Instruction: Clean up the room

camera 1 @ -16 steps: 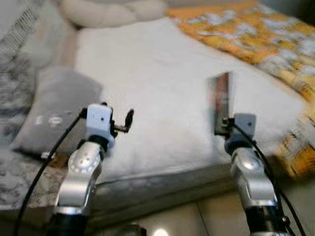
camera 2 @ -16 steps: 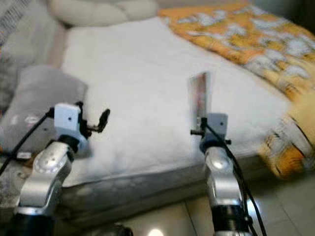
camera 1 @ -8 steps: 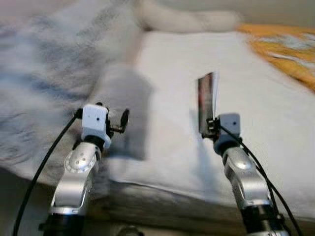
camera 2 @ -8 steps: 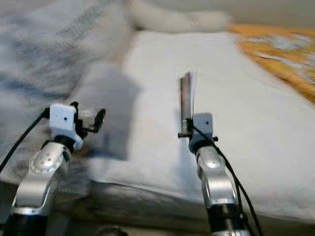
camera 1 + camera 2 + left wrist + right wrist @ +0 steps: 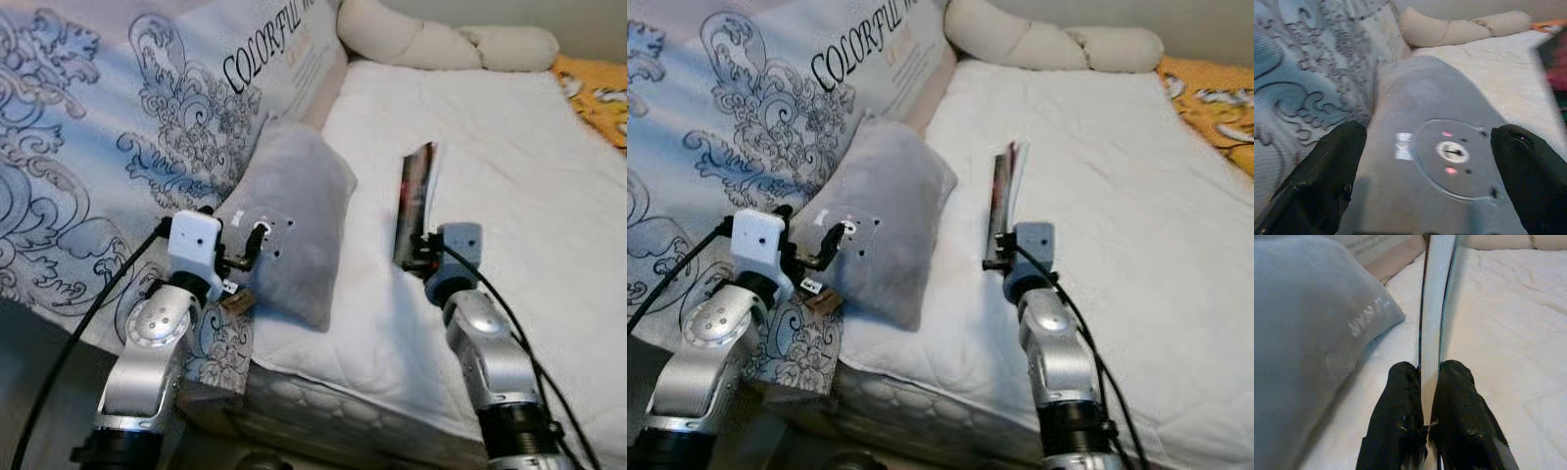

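- Right gripper is clamped on a thin book, both black fingers pressed flat to its covers; the book stands upright on edge above the white mattress, near its left side.
- Left gripper is spread wide, hovering just before a grey pillow with a round face print, not touching it.
- Pillow leans at the mattress's left edge against a patterned blue-grey quilt.
- Cream bolster lies along the far edge; an orange blanket covers the far right corner.
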### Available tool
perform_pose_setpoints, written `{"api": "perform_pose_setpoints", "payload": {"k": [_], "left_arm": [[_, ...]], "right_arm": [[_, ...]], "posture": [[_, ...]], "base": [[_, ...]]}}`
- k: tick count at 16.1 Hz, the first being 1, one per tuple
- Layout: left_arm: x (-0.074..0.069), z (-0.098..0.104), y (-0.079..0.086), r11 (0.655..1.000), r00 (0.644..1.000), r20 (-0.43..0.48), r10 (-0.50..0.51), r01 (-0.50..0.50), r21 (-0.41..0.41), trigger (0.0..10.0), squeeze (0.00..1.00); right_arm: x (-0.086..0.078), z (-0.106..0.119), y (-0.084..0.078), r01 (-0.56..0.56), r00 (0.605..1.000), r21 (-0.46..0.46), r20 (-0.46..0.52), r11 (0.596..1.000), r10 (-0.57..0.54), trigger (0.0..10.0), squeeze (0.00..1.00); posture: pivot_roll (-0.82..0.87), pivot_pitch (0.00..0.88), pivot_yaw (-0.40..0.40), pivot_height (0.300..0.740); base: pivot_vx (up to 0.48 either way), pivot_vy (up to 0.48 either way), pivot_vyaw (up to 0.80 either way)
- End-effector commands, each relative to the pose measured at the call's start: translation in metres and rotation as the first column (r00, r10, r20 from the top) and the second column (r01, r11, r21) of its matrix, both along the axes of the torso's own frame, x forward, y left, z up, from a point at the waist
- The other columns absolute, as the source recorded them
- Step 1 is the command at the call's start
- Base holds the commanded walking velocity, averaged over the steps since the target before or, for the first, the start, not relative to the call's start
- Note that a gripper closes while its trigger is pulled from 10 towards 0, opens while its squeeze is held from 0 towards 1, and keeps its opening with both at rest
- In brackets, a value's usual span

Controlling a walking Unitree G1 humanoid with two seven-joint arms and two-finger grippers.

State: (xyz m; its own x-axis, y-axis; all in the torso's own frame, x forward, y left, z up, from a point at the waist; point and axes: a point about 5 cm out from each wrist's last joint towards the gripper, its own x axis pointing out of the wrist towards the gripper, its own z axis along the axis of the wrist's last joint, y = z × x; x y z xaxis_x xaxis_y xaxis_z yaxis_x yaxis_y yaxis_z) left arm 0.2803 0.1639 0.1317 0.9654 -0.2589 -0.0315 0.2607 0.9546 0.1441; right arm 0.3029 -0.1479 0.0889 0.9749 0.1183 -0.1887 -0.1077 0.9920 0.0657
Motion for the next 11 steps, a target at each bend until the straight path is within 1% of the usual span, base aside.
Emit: {"api": "perform_pose_setpoints", "payload": {"k": [1,2,4,5,6,7,8,9,10,11], "left_arm": [[-0.002,0.005,-0.004,0.999,0.999,0.009,-0.041,0.041,-0.005,10.0,0.0],[-0.002,0.005,-0.005,0.998,0.998,0.005,-0.057,0.057,-0.006,10.0,0.0],[-0.007,0.003,-0.015,0.985,0.984,-0.039,-0.174,0.174,-0.008,10.0,0.0],[-0.009,-0.001,-0.02,0.969,0.967,-0.072,-0.245,0.246,0.007,10.0,0.0],[-0.011,-0.005,-0.023,0.953,0.948,-0.106,-0.299,0.302,0.02,10.0,0.0],[-0.014,-0.008,-0.028,0.915,0.905,-0.152,-0.398,0.404,0.01,10.0,0.0],[-0.019,-0.01,-0.033,0.848,0.828,-0.21,-0.519,0.53,-0.006,10.0,0.0],[-0.02,-0.011,-0.033,0.84,0.818,-0.22,-0.531,0.543,-0.006,10.0,0.0],[-0.024,-0.013,-0.035,0.787,0.754,-0.271,-0.598,0.617,-0.017,10.0,0.0],[-0.027,-0.015,-0.035,0.743,0.7,-0.313,-0.642,0.669,-0.03,10.0,0.0]], "right_arm": [[0.01,0.013,0.005,-0.019,1.0,0.065,0.023,0.998,0.018,10.0,0.0],[0.013,0.013,0.003,0.001,1.0,0.104,0.007,0.995,-0.002,10.0,0.0],[0.024,0.014,-0.009,0.059,0.998,0.169,-0.046,0.984,-0.052,10.0,0.0],[0.029,0.012,-0.013,0.075,0.994,0.201,-0.094,0.977,-0.057,10.0,0.0],[0.033,0.012,-0.016,0.073,0.991,0.237,-0.123,0.969,-0.045,10.0,0.0],[0.039,0.009,-0.02,0.061,0.983,0.3,-0.186,0.952,-0.004,10.0,0.0],[0.044,0.006,-0.027,0.046,0.968,0.356,-0.247,0.933,0.046,10.0,0.0],[0.045,0.005,-0.029,0.045,0.966,0.361,-0.254,0.932,0.051,10.0,0.0],[0.043,-0.005,-0.034,0.06,0.928,0.443,-0.355,0.895,0.114,10.0,0.0],[0.041,-0.012,-0.039,0.092,0.899,0.528,-0.409,0.844,0.158,10.0,0.0]], "posture": [[0.17,0.0,0.042,0.74],[0.17,0.0,0.042,0.74],[0.18,0.0,0.037,0.74],[0.18,0.0,0.035,0.74],[0.19,0.0,0.035,0.74],[0.19,0.0,0.035,0.74],[0.19,0.0,0.039,0.74],[0.19,0.0,0.039,0.74],[0.18,0.0,0.043,0.74],[0.19,0.0,0.043,0.74]], "base": [[0.0,0.0,0.0],[0.0,0.0,0.0],[0.0,0.0,0.0],[0.0,0.0,0.0],[0.0,0.0,0.0],[0.0,0.0,0.0],[0.0,0.0,0.0],[0.0,0.0,0.0],[0.0,0.0,0.0],[0.0,0.0,0.0]]}}
